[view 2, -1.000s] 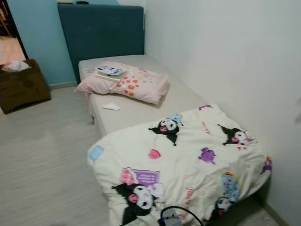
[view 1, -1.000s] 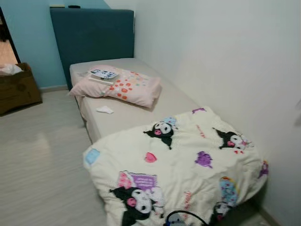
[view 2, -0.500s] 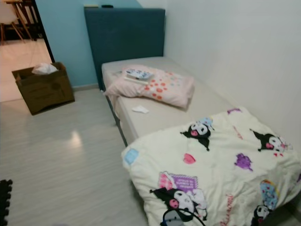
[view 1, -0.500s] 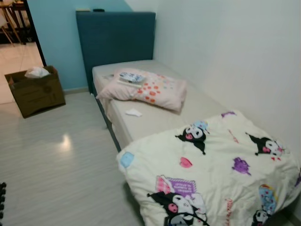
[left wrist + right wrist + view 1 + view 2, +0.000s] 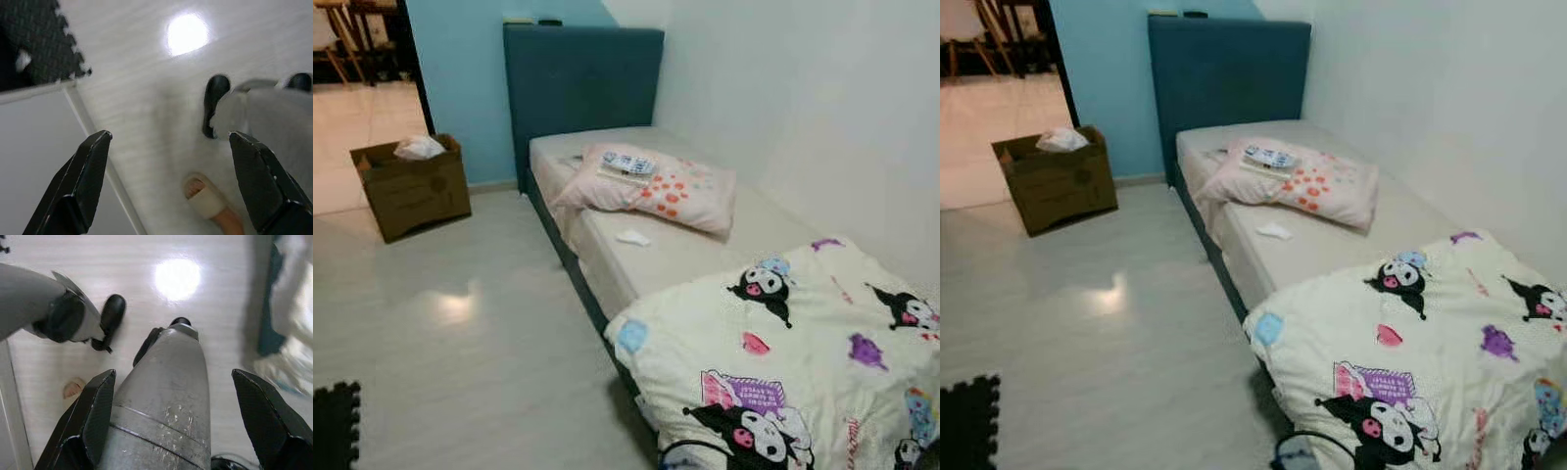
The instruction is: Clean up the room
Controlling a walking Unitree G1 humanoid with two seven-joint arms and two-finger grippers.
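I see my left gripper (image 5: 168, 183) with two long, matte black, wedge-shaped fingers (image 5: 80, 183). My right gripper (image 5: 173, 423) has the same fingers; between them sits a scuffed silver-grey leg shell (image 5: 164, 406) (black foot (image 5: 112, 313) beyond).

You see a crumpled white tissue (image 5: 632, 237) on the bare mattress (image 5: 695, 245), a booklet (image 5: 628, 164) atop the pink pillow (image 5: 680, 191), and a cartoon-print duvet (image 5: 803, 362) bunched at the foot.
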